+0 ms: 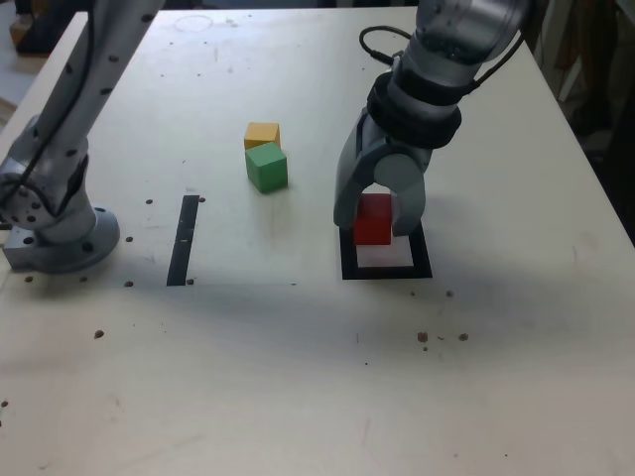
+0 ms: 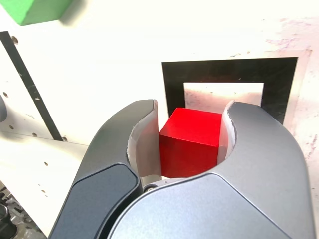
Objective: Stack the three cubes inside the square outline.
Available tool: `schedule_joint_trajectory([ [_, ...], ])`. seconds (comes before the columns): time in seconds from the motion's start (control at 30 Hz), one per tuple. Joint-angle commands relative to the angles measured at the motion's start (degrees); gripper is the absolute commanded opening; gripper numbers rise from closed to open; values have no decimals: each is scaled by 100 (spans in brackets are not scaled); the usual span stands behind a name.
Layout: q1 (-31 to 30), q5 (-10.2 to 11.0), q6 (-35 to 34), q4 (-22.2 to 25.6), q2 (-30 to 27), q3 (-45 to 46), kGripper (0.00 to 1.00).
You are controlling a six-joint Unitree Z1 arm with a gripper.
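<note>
Red cube (image 2: pixel 192 142) sits pinched between the 2 pale pads of the end effector (image 1: pixel 377 220), which is closed snugly on its opposite flat faces, over the square outline (image 1: pixel 386 270); whether it touches the desk (image 1: pixel 298 377) yet is hard to tell. It looks light, rigid and smooth, so a side grip should suit it. Green cube (image 1: pixel 267 167) and yellow cube (image 1: pixel 262 134) wait touching each other, well apart from the outline.

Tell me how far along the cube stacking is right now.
Nothing is stacked yet. In hand: the pincer is shut on the red cube, over the square outline; whether it touches down is unclear. Left: the green cube and yellow cube sit together outside the outline, still to be stacked.
</note>
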Motion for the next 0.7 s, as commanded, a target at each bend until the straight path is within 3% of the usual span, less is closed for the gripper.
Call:
schedule_joint_trajectory([
  [0.0,-18,6,14,-10,63,-31,34],
  [0.47,-26,25,13,-14,187,-156,38],
  [0.53,-26,25,10,-17,189,-156,49],
  [0.67,-25,25,0,-21,184,-147,85],
])
